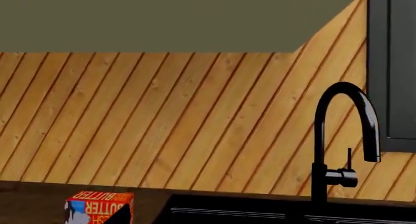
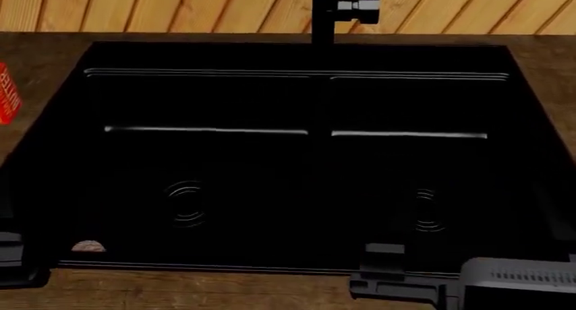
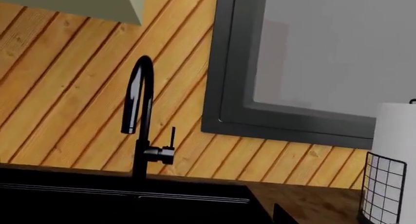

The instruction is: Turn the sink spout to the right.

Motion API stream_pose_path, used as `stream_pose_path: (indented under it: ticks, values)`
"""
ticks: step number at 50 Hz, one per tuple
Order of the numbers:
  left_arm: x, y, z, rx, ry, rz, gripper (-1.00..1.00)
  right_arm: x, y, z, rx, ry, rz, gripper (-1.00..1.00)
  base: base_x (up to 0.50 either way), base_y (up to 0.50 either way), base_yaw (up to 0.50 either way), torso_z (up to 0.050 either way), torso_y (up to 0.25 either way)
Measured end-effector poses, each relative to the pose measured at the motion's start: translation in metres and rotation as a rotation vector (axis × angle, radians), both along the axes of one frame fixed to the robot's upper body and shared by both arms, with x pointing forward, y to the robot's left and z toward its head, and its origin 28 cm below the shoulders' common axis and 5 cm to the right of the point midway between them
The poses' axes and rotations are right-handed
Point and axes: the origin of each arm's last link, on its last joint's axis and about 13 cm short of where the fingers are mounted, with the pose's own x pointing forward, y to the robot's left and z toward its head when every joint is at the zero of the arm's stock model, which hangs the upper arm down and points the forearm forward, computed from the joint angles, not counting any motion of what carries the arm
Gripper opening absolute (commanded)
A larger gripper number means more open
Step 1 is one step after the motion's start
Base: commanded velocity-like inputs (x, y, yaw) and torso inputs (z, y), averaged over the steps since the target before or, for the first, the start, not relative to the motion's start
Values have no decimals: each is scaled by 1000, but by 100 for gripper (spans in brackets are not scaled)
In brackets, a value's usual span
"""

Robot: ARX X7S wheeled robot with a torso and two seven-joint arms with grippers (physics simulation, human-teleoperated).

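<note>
The sink spout stands at the back rim of the black double-basin sink, rising from behind the divider between the two basins, with its curved neck arching forward over the sink; only its lower stem shows in the head view. Neither arm has reached it: the right tool sits at the sink's near rim, well apart from the spout, and the left tool is at the near left corner of the sink. Neither view shows the jaws clearly, so I cannot tell whether either tool is open or closed. To do this step well, the right arm should probably rise and cross the basin to the arched neck, meet it high where leverage is best, and push it sideways to the right. The short side handle with its thin lever, just beside the stem, is the main thing to avoid bumping. A butter box rests on the tabletop left of the sink, and a wire holder with a white roll stands right of it, both clear of the swing.
</note>
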Motion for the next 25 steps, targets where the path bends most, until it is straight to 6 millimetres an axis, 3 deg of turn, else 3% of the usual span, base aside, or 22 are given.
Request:
stream_pose_path:
  ticks: [25]
  values:
    - [0,-1,-2,-2,10,-3,100,1,0,-2,10,9,-5,100,377,46,0,0,1]
